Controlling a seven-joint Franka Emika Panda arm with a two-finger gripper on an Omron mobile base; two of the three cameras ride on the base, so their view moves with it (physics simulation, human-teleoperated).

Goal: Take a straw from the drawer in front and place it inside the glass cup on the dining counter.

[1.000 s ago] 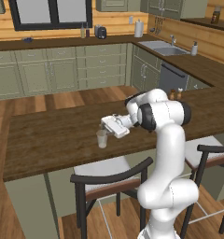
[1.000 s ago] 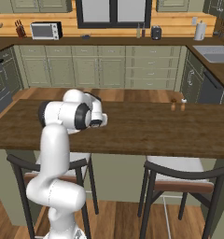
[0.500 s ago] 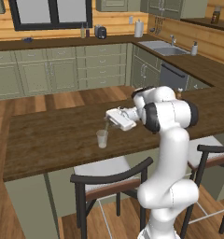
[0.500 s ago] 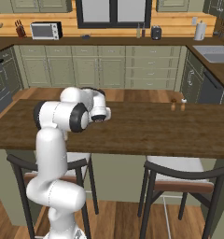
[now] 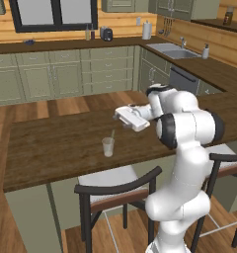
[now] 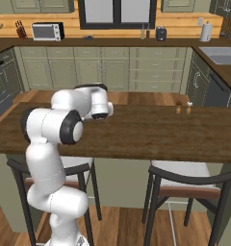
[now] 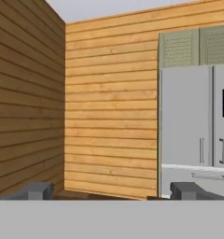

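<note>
The glass cup (image 5: pixel 108 147) stands upright on the dining counter (image 5: pixel 51 143), a dark wood slab. A thin pale straw (image 5: pixel 112 135) leans out of the cup's rim to the upper right. My gripper (image 5: pixel 118 113) hovers above and a little right of the cup, apart from it, with the hand held roughly level and pointing left. In the hand view the gripper (image 7: pixel 111 191) is open, its two dark fingertips (image 7: pixel 37 190) far apart with nothing between them. From the right side, my own arm hides the cup on the dining counter (image 6: pixel 151 134). The drawer is out of view.
Two dark stools (image 5: pixel 115 188) (image 6: pixel 185 178) stand at the counter's near edge by my base. Two small shakers (image 6: pixel 182 108) sit at the counter's far right. A grey fridge (image 7: pixel 198 130) and a plank wall (image 7: pixel 109 102) lie ahead of the hand.
The hand has risen and drawn back to the right, away from the cup. The jaws stayed wide apart. The cup has not moved.
</note>
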